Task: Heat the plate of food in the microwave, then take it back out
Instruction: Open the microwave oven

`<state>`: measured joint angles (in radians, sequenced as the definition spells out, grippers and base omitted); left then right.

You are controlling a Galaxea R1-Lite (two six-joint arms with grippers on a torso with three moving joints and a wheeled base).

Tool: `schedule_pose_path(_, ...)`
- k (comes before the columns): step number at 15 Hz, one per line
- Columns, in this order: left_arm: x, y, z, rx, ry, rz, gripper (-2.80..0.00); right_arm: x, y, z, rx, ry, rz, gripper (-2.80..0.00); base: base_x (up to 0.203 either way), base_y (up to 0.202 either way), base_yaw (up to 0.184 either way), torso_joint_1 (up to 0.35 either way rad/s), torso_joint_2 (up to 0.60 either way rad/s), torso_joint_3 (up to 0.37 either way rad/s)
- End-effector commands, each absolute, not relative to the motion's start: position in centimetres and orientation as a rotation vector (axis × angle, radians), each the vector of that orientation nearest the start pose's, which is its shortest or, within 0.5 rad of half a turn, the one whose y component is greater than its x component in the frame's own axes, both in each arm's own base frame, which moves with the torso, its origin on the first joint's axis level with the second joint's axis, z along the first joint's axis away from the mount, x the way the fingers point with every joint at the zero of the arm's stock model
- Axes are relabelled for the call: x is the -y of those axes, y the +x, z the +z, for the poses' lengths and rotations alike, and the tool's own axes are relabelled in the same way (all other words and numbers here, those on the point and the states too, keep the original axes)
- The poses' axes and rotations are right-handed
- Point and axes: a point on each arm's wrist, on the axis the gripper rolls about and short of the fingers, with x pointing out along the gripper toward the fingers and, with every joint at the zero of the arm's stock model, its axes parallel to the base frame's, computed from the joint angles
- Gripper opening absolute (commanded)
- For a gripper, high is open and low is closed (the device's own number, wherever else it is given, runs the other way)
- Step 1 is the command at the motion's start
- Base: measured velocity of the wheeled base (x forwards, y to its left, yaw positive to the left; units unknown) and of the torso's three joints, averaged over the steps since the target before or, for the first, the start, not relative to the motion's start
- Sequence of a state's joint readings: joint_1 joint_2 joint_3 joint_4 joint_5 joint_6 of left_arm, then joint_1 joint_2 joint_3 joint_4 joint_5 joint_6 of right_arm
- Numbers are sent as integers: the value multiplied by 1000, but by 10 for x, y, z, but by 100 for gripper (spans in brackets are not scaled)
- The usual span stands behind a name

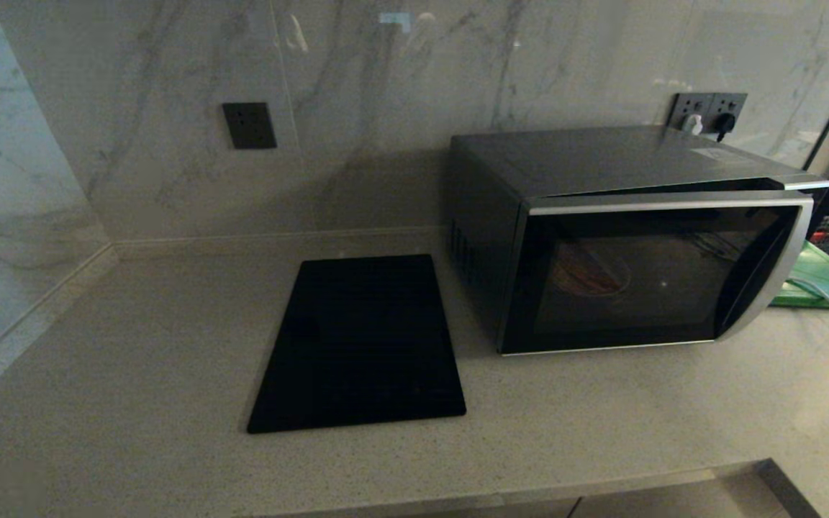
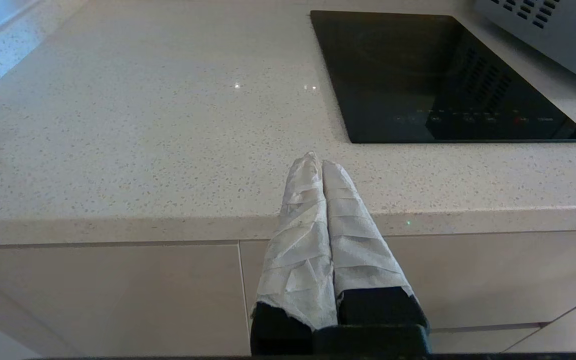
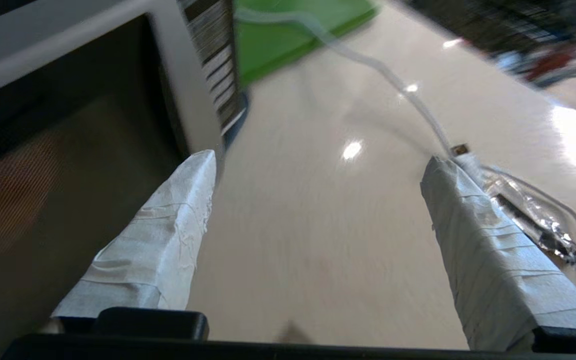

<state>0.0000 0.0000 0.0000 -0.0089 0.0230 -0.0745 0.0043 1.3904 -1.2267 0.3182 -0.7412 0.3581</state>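
The right hand (image 3: 318, 185) is spread wide and grasps nothing; its two tape-wrapped fingers (image 3: 168, 225) stand well apart over bare tabletop (image 3: 318, 250), just beside the front of the microwave (image 3: 93, 125). The left hand (image 2: 322, 165) is parked at the tabletop's front edge, clenched, its wrapped fingers pressed together with nothing between them, near the black cooktop (image 2: 418, 75).

In the head view the microwave (image 1: 623, 237) sits on the tabletop (image 1: 134, 360) right of the cooktop (image 1: 360, 342), and its door (image 1: 645, 277) looks a little ajar at the handle side. Behind the dark glass a round shape with orange in it shows faintly; that is most likely the plate of food (image 1: 591, 273), inside the oven on the left half of the floor. A green board (image 1: 821, 284) and a white cord (image 1: 828, 302) lie beyond the microwave's right side.

The door should be stiff and swing on its left hinge, so the curved silver handle (image 1: 767, 288) is the place to take hold. The plate is probably light, rigid, shallow and smooth, possibly hot. A pinch on its near rim, kept level, seems best, since the loose sticks could slide off and the taped fingers may slip on a glazed edge.
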Motion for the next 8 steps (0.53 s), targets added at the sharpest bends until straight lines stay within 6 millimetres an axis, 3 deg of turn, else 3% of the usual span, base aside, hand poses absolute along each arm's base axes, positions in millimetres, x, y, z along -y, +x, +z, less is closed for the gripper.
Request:
schedule_pose_path(1, -1, -23, 76, 9, -75, 23, -280, 23, 182, 323, -335, 222, -642, 0, 0, 0, 0, 0, 0, 0)
schedule_pose_path(5, -1, -23, 76, 9, -75, 23, -280, 29, 158, 345, -473, 211, -449, 0, 0, 0, 0, 0, 0, 0)
schedule_pose_path(8, -1, -23, 76, 9, -75, 23, -280, 27, 159, 367, -485, 201, -361, 0, 0, 0, 0, 0, 0, 0)
